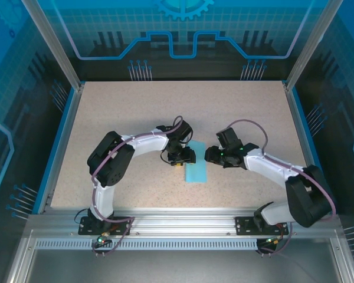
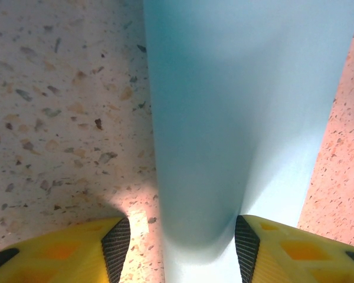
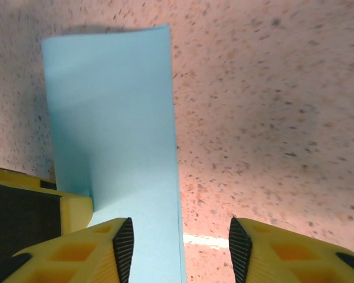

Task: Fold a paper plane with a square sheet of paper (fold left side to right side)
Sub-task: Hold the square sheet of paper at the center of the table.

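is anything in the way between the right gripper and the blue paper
Nothing visible. The folded paper lies on the table directly under the right gripper, with one long edge between its open jaws. The left gripper is at the paper's other edge, not in between.

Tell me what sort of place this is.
Probably a robotics lab work cell: a speckled tabletop boxed in by aluminium framing and blue panels printed with circuit graphics, with the left arm and right arm bolted at its near edge.
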